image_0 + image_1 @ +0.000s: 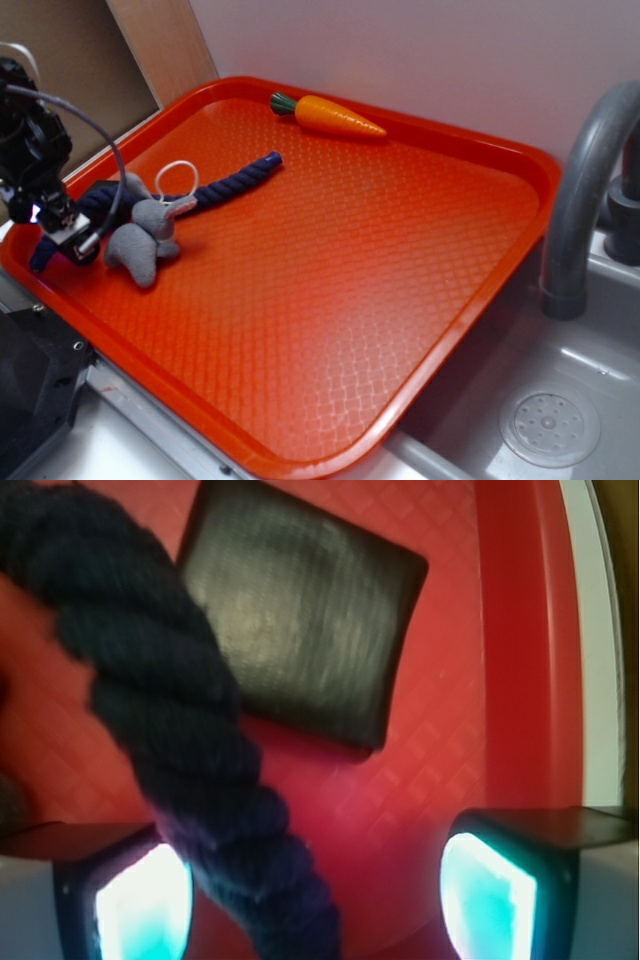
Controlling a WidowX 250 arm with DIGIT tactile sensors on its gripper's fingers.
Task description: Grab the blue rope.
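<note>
The gripper is hanging low over the near-left corner of the orange tray, right above one end of the blue rope. The rope is lying on the tray floor, running away from the tool toward the tray's middle, passing behind a grey plush toy that is sitting just beside the fingers. A toy carrot is resting well apart, near the far rim.

In the wrist view the 2 fingertips are standing apart, so the tool is released and grasping nothing. The rope is crossing diagonally between them, lying close against the left pad and leaving a wide gap to the right one. A dark square patch is showing on the tray beyond the rope; what it is cannot be told from this blurred view.

The step in hand is the closing grasp. To do it well, the arm is probably best shifting a little so the rope is sitting centred between the pads rather than hugging 1 side, since an off-centre squeeze may be rolling the thick twisted strand out from under the closing finger. Dropping until the tips are nearly meeting the tray floor should help the pads catch the full thickness of the rope. Because the plush toy is so near, the closing fingers risk pinching its fabric or white loop along with the rope.
</note>
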